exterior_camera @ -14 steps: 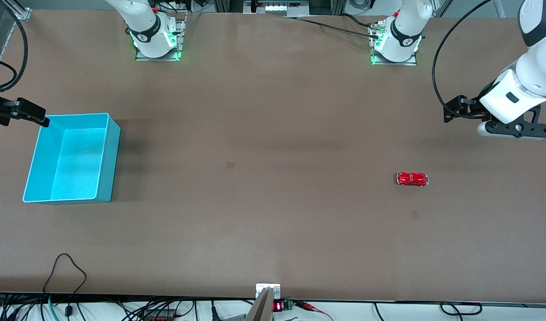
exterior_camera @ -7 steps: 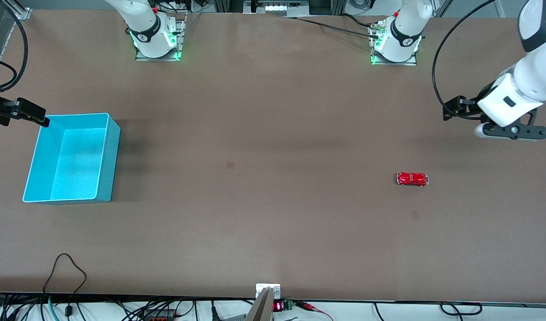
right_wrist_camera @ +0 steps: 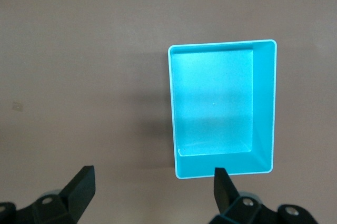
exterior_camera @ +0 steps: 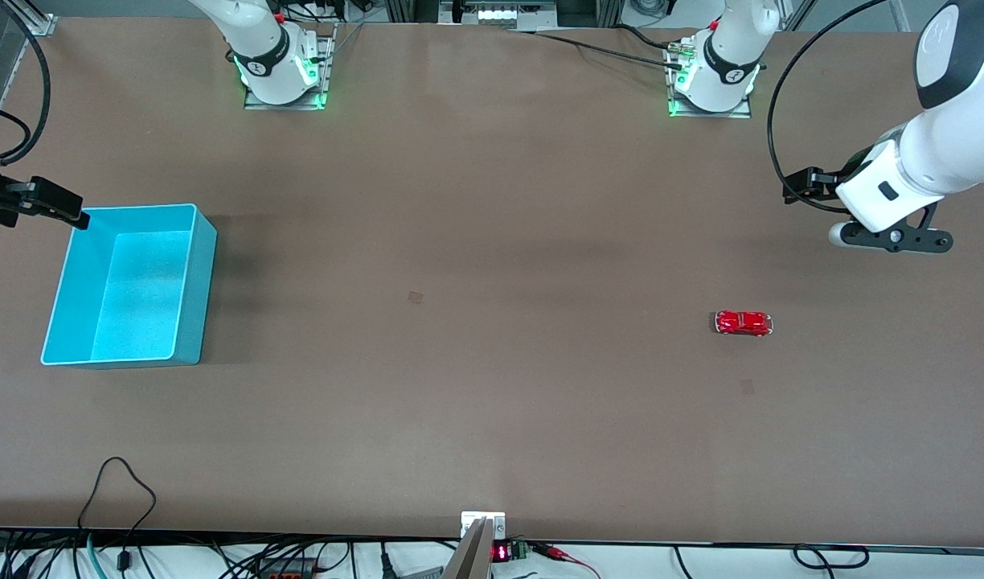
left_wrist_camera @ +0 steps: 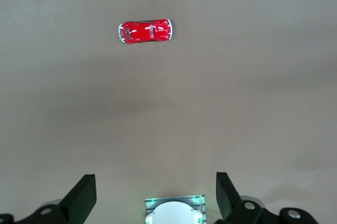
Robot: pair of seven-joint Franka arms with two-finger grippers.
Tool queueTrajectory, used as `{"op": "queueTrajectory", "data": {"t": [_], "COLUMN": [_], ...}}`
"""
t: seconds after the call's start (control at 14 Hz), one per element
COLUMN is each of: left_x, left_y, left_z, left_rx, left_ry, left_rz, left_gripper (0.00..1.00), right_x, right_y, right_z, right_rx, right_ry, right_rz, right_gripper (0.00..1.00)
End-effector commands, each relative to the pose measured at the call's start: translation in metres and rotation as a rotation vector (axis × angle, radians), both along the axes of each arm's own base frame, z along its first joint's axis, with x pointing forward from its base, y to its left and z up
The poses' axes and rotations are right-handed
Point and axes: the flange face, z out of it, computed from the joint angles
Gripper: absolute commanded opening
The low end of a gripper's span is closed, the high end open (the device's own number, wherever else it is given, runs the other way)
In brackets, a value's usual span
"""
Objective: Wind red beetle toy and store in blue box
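Note:
The red beetle toy (exterior_camera: 744, 323) sits alone on the brown table toward the left arm's end; it also shows in the left wrist view (left_wrist_camera: 145, 30). My left gripper (exterior_camera: 890, 238) hangs open and empty over the table at that end, well apart from the toy; its fingers (left_wrist_camera: 84, 195) stand wide. The blue box (exterior_camera: 196, 289) stands empty at the right arm's end and shows in the right wrist view (right_wrist_camera: 264, 108). My right gripper (right_wrist_camera: 152, 176) is open and empty over the table beside the box, and its fingers show in the front view.
The two arm bases (exterior_camera: 281, 72) (exterior_camera: 713, 76) stand along the table's edge farthest from the front camera. Cables (exterior_camera: 122, 490) lie near the front edge. A small bracket (exterior_camera: 482, 523) sits at the middle of the front edge.
My left arm has swung its gripper a little toward the middle of the table, closer to the toy. The toy, the box and the right arm have not moved.

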Motion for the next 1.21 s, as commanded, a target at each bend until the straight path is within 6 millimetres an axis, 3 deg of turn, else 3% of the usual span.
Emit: {"op": "queueTrajectory", "data": {"t": [0.0, 0.29, 0.43, 0.57, 0.71, 1.14], "left_x": [0.014, 0.044, 0.069, 0.086, 0.085, 0.062], "left_y": [0.016, 0.047, 0.051, 0.049, 0.047, 0.037], "left_z": [-0.016, -0.072, -0.121, -0.151, -0.177, -0.294], "left_rx": [-0.086, -0.201, -0.267, -0.233, -0.185, -0.171], "left_ry": [0.049, 0.027, -0.004, -0.023, -0.042, -0.124], "left_rz": [-0.238, -0.593, -0.861, -1.086, -1.168, -1.373], "left_gripper": [1.00, 1.00, 1.00, 1.00, 1.00, 1.00], "right_x": [-0.001, -0.001, -0.001, -0.001, -0.001, 0.001], "right_y": [0.000, 0.000, 0.000, 0.000, 0.000, -0.001], "right_z": [0.004, 0.003, 0.003, 0.004, 0.004, 0.003], "right_rx": [0.010, 0.009, 0.009, 0.009, 0.010, 0.009], "right_ry": [-0.009, -0.007, -0.007, -0.009, -0.010, -0.016], "right_rz": [-0.010, -0.010, -0.010, -0.010, -0.008, -0.011], "right_gripper": [1.00, 1.00, 1.00, 1.00, 1.00, 1.00]}}
